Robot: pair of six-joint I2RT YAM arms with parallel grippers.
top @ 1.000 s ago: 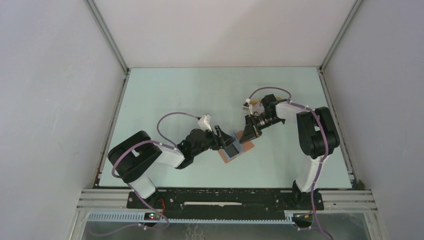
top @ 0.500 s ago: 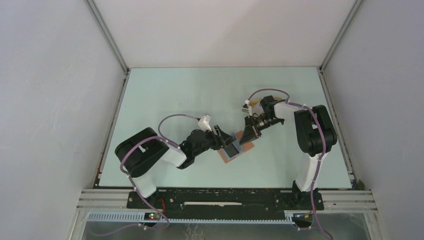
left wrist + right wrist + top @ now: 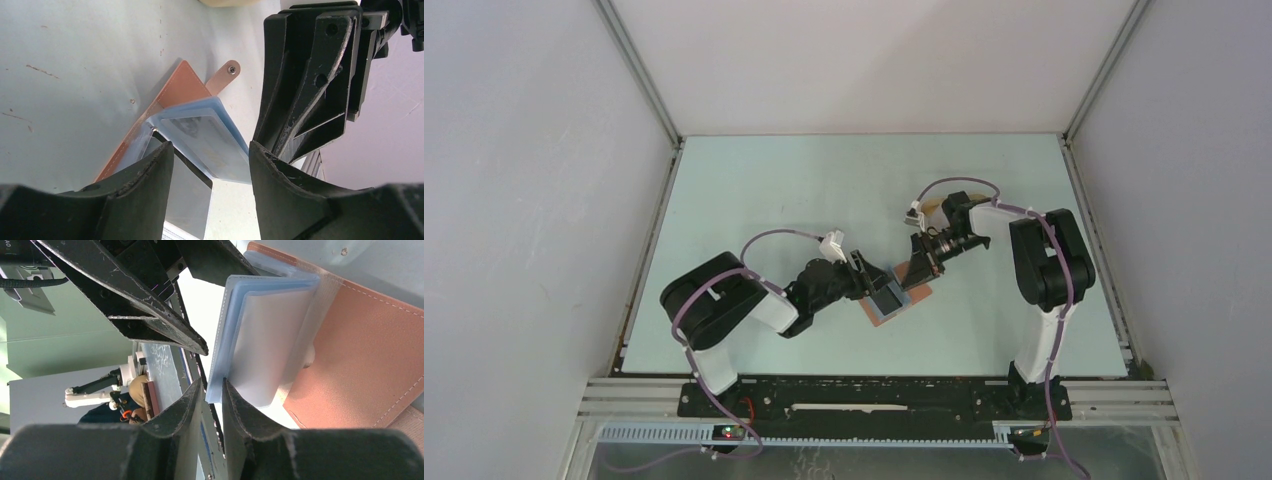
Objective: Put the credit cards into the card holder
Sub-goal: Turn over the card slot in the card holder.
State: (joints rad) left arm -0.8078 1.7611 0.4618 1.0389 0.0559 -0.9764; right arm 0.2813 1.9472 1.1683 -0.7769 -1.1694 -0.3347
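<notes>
- Arms bolted at the near edge of the pale green table (image 3: 764, 180) both reach inward to meet near its middle.
- Left gripper (image 3: 210, 147) comes first, low over the table with its jaws wide. One finger stands on each side of the card holder's clear leaves, and I cannot tell whether either pad touches them.
- Under the two tools, the card holder (image 3: 180, 90) lies open on the table with its reddish-brown cover flat. Its pale blue sleeves (image 3: 265, 340) are lifted off the cover like pages.
- Through the top sleeve a credit card (image 3: 197, 132) with faint print shows, tucked inside.
- At the holder's far corner, the snap strap (image 3: 222, 77) sticks out flat on the table.
- Just beyond, the right gripper (image 3: 212, 382) faces the left one. Its jaws are narrow and pinch the free edge of the sleeve stack.
- Farther back, a tan tray (image 3: 935, 206) peeks out beside the right forearm.
</notes>
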